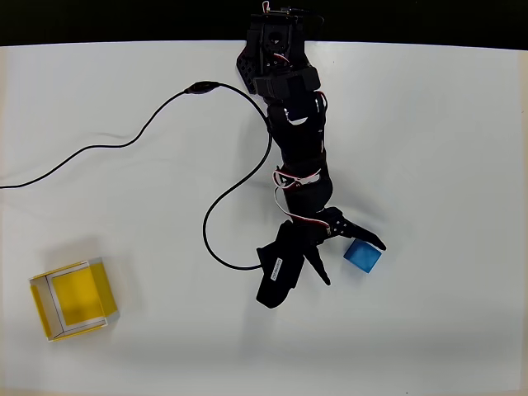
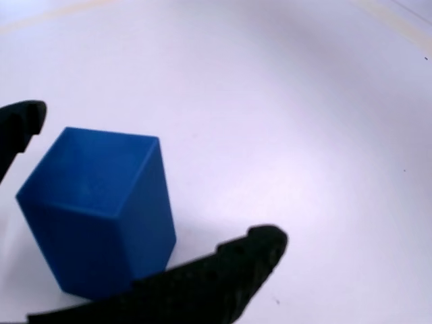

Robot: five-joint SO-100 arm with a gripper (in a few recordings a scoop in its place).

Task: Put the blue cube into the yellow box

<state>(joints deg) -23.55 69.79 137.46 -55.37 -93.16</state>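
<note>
The blue cube rests on the white table right of centre, and fills the lower left of the wrist view. My black gripper is open, its two fingers spread around the cube: one fingertip lies at the cube's upper right, the other to its lower left. In the wrist view one finger runs under the cube and the other tip sits at its upper left. The yellow box stands far away at the lower left, with nothing inside.
A black cable loops across the table left of the arm. The table's far edge meets a dark strip at the top.
</note>
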